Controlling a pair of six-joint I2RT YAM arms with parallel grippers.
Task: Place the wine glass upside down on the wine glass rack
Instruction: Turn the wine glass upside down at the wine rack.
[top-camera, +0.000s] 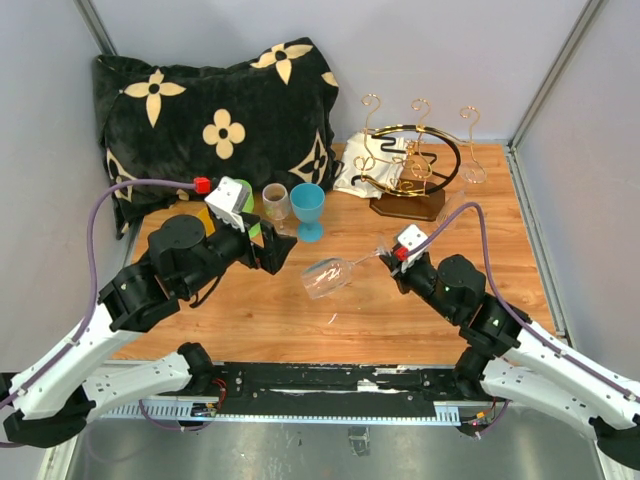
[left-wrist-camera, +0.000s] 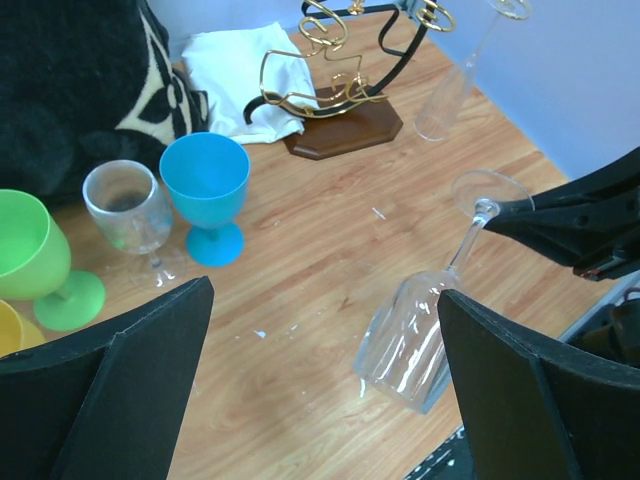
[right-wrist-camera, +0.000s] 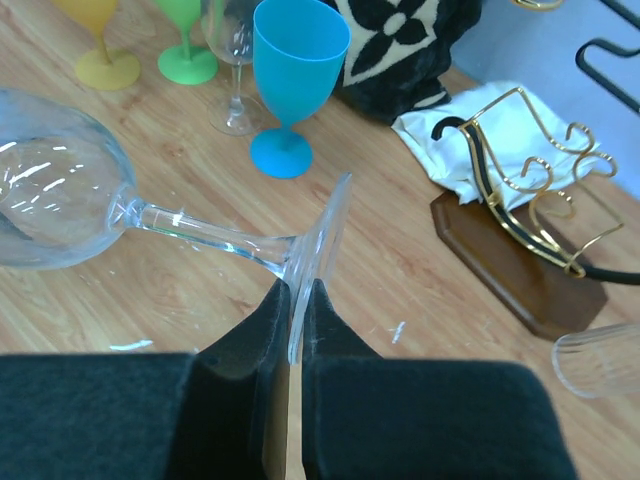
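A clear wine glass (top-camera: 330, 275) lies tilted, bowl to the left and low over the wooden table, foot to the right. My right gripper (top-camera: 393, 255) is shut on the rim of its foot (right-wrist-camera: 322, 235); the bowl (right-wrist-camera: 50, 205) points away to the left. My left gripper (top-camera: 285, 250) is open and empty, its fingers (left-wrist-camera: 150, 340) wide apart just left of the bowl (left-wrist-camera: 405, 340). The wine glass rack (top-camera: 410, 170), gold wire with a black ring on a brown base, stands at the back right. It also shows in both wrist views (left-wrist-camera: 335, 90) (right-wrist-camera: 530, 200).
A blue goblet (top-camera: 308, 205), a small clear glass (top-camera: 276, 203), and green (left-wrist-camera: 35, 260) and yellow cups stand at the middle left. A white cloth (top-camera: 365, 165) lies behind the rack. Another clear glass (left-wrist-camera: 445, 95) hangs upside down at the rack's right. A black cushion (top-camera: 215, 120) fills the back left.
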